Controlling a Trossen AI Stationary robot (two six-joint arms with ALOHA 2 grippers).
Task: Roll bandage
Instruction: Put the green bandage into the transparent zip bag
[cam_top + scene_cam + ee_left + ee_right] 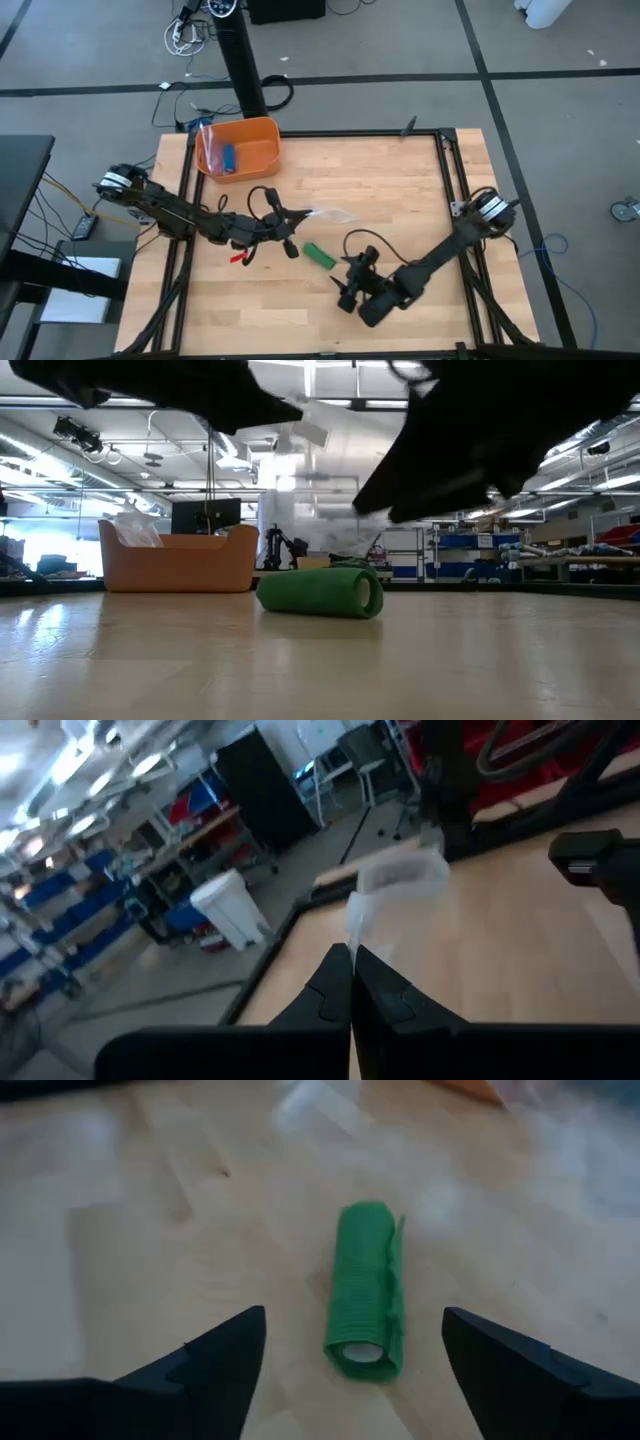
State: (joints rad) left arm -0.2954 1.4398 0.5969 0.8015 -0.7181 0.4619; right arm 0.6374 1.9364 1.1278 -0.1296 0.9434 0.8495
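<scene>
The bandage (320,255), already a tight green roll on the worktop (400,190), lies just ahead of the wide-open right end effector (350,280), which should close in and take hold of it, while the closed left end effector (283,222) pinches clear plastic (335,213).

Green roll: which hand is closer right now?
Right. The right hand is open just short of the roll, fingers apart on either side of its line. The left hand sits farther off across the table, shut on a clear plastic piece.
</scene>
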